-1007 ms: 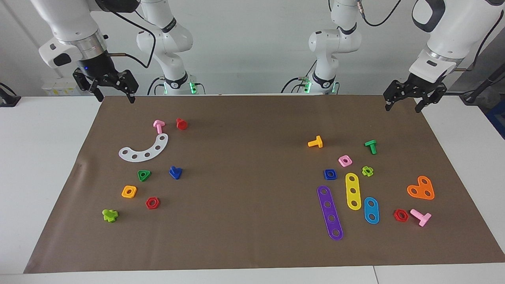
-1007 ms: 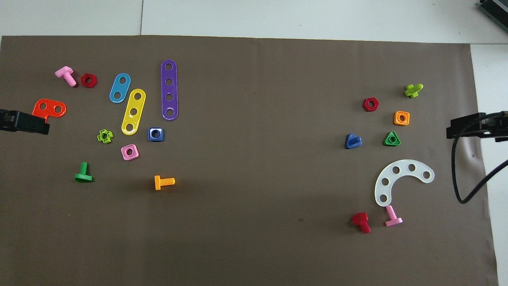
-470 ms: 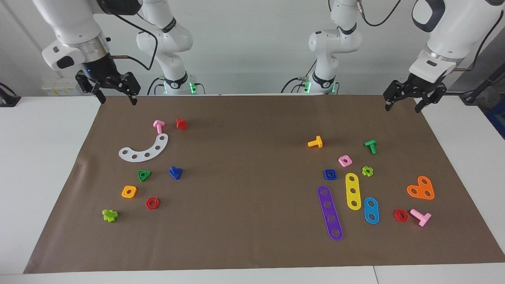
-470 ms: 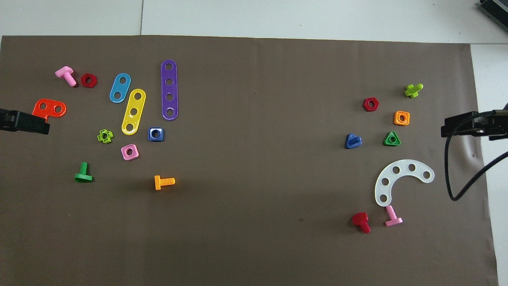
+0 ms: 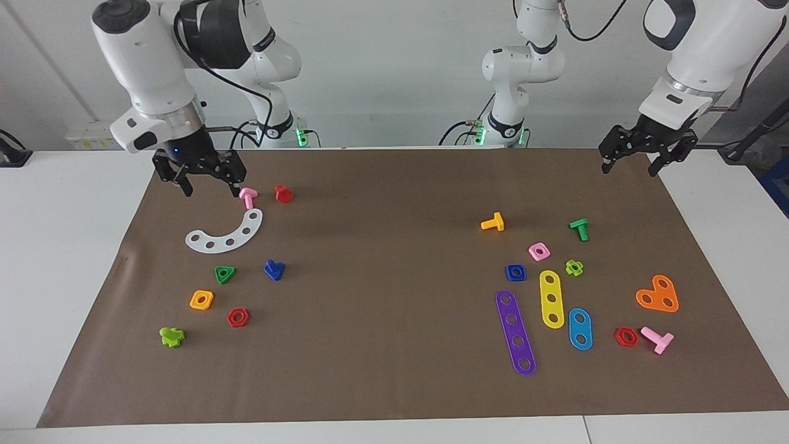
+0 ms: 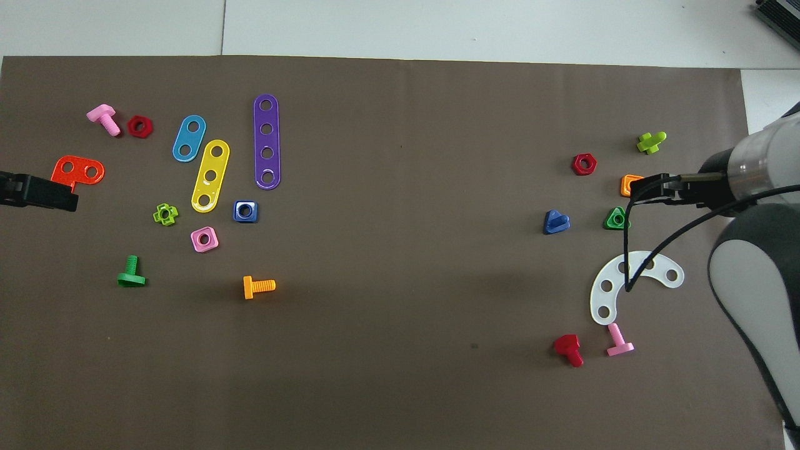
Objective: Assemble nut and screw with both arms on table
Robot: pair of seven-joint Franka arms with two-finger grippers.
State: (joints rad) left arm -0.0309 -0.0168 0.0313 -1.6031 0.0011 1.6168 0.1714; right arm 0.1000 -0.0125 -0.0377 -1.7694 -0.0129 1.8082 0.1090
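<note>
The blue square nut [image 5: 516, 272] lies on the brown mat [image 5: 394, 370] toward the left arm's end, beside a purple strip; it also shows in the overhead view [image 6: 245, 211]. The blue screw [image 5: 274, 269] with its triangular head lies toward the right arm's end, next to a green triangular nut [image 5: 225, 274]; it also shows in the overhead view [image 6: 555, 222]. My right gripper [image 5: 211, 190] is open and empty, up over the mat by the orange and green nuts; from above it [image 6: 647, 189] covers part of the orange nut. My left gripper [image 5: 629, 169] is open and empty and waits over the mat's left edge.
A white curved plate [image 5: 226, 235], red screw [image 5: 283, 193], orange nut [image 5: 201, 300], red nut [image 5: 238, 317] and lime screw [image 5: 172, 337] lie around the blue screw. Pink nut [image 5: 539, 251], yellow strip [image 5: 552, 298], purple strip [image 5: 516, 332] and orange screw [image 5: 493, 222] surround the blue nut.
My right arm has swung in from the mat's right edge and come down over the mat, toward the orange and green nuts. The left arm and all parts have not moved.
</note>
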